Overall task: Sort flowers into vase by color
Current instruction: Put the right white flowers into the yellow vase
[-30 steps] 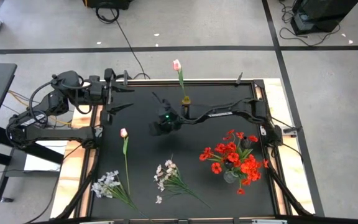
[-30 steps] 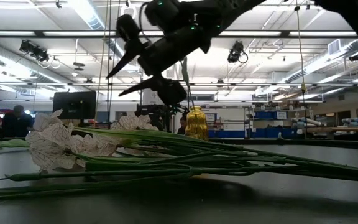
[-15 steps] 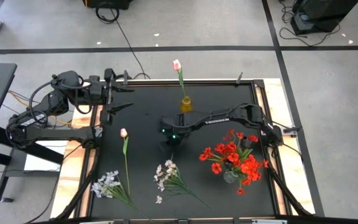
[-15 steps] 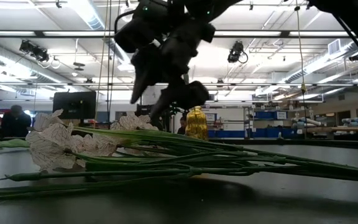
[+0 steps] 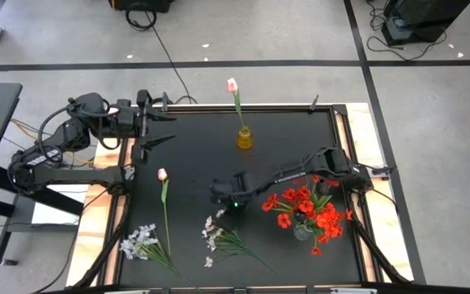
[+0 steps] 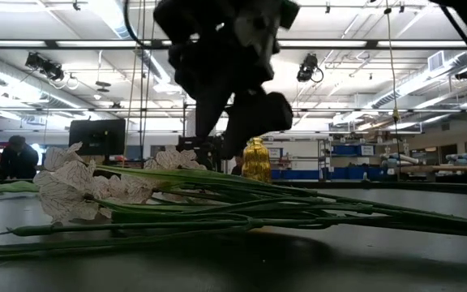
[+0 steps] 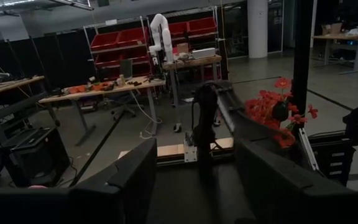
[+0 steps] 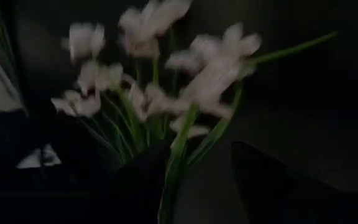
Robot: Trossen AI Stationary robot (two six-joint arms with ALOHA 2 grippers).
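With one pink tulip [image 5: 232, 85] in the yellow vase [image 5: 244, 137] and reds [image 5: 307, 207] vased, I hover my right gripper [image 5: 223, 206], jaws spread, over white sprays [image 5: 217, 229]; the left gripper [image 5: 160, 129] idles, spread.

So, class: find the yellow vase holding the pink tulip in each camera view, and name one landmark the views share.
High view: yellow vase at the table's far middle, pink tulip upright in it.
Low view: vase just right of centre, behind the lying stems, beside the right gripper.
Left wrist view: not in it.
Right wrist view: not in it.
Shared landmark: the white flower spray under the right gripper.
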